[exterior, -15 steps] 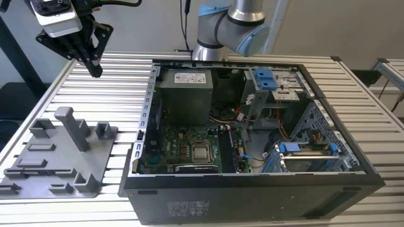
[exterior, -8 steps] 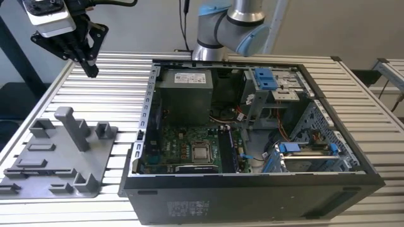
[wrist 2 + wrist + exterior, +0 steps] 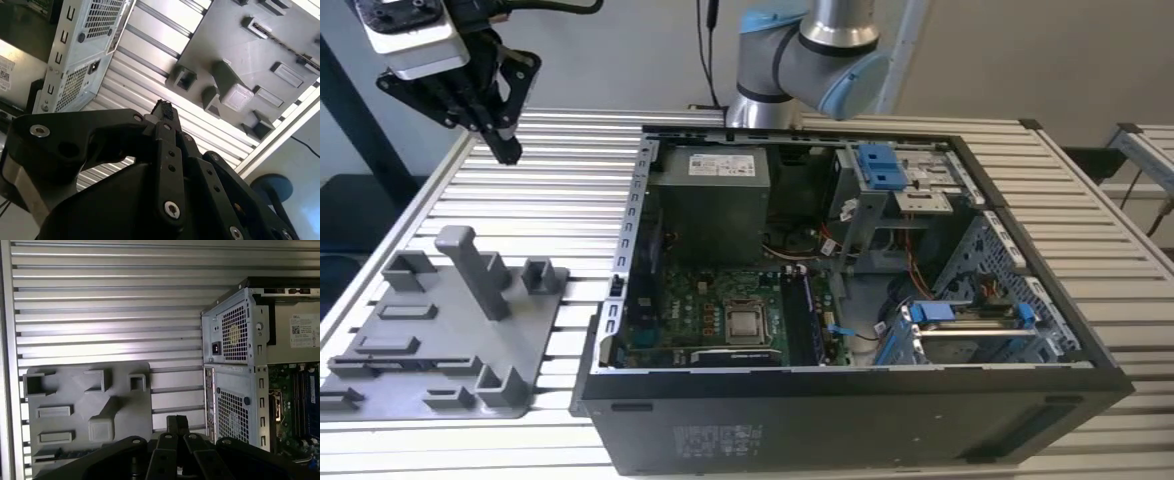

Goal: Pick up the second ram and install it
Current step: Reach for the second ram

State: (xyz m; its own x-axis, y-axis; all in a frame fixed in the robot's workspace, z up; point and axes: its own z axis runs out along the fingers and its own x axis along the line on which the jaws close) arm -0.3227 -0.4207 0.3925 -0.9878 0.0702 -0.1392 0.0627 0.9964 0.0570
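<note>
Clerk: Surface and largest items, please.

Inspector: Slatted metal table point(image 3: 574, 170), pale wall behind. An open computer case point(image 3: 854, 425) takes up the centre and right of the exterior view, with its motherboard point(image 3: 707, 300) exposed. The robot arm point(image 3: 807, 55) rises behind the case at top centre. A grey fixture tray point(image 3: 520, 350) with upright posts lies at lower left, just beside the case.

Clerk: Gripper?

Inspector: The gripper point(image 3: 507, 150) hangs at upper left of the exterior view, above bare slats beyond the tray and well apart from the case. Its fingertips point(image 3: 165, 106) are pressed together, with nothing visible between them.

Clerk: And the second ram?

Inspector: I cannot place it with certainty. Narrow bluish strips point(image 3: 303, 390) stand on the motherboard at the right edge of the first wrist view. They are too small to tell card from slot.
</note>
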